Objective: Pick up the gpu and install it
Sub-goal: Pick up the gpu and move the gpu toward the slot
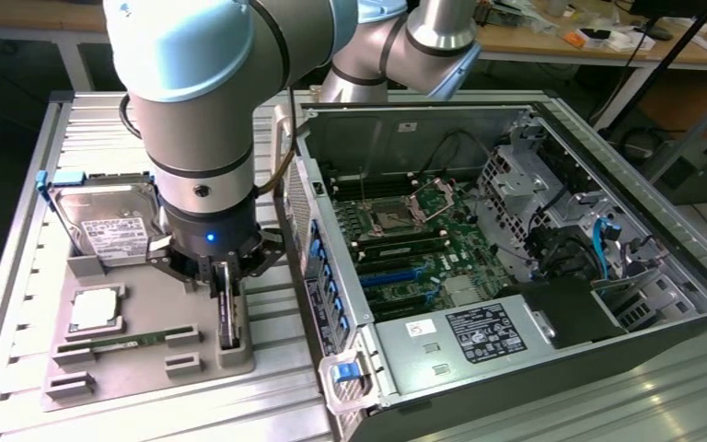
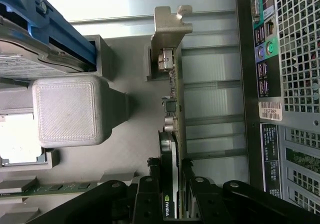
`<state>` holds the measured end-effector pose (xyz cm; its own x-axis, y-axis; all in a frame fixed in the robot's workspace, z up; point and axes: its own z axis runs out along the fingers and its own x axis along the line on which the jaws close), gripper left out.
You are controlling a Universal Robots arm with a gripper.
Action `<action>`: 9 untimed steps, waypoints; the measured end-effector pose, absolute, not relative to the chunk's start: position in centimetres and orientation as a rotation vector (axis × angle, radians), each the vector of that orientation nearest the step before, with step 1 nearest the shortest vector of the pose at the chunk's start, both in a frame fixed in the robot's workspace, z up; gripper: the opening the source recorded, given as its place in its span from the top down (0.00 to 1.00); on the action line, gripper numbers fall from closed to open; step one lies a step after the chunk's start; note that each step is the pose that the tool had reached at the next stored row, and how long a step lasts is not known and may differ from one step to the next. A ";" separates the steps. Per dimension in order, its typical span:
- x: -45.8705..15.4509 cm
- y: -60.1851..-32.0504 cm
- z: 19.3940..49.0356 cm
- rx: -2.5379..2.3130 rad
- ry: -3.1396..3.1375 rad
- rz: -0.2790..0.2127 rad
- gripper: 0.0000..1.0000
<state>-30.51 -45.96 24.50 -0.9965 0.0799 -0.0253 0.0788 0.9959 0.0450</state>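
On the grey plastic holder tray (image 1: 144,373), atop the ribbed metal counter (image 1: 96,120): thin dark-green gpu card (image 1: 227,324) (image 2: 176,99) with silvery-beige metal bracket, upright on its long edge in a slot. Astride its top edge: black claw (image 1: 225,276) (image 2: 170,165); clamped on either side. On the same tray: narrow green memory stick (image 1: 133,339), square silver processor (image 1: 93,308), silver hard drive with white label (image 1: 108,221). Just beside the tray, toward the exterior view's right: open black computer case (image 1: 648,276), green motherboard (image 1: 415,239) bare inside.
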 end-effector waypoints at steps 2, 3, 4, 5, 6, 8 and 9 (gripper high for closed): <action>-30.5 -46.0 24.5 0.124 3.111 0.069 0.73; -30.5 -46.0 24.5 0.124 3.111 0.069 0.73; -30.5 -46.0 24.5 0.124 3.111 0.069 0.73; -30.5 -46.0 24.5 0.124 3.111 0.068 0.73; -30.5 -46.0 24.5 0.124 3.111 0.069 0.73; -30.5 -46.0 24.5 0.124 3.111 0.068 0.73; -30.5 -46.0 24.5 0.124 3.111 0.069 0.73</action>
<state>-30.51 -45.96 24.50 -0.9965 0.0799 -0.0253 0.0787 0.9959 0.0451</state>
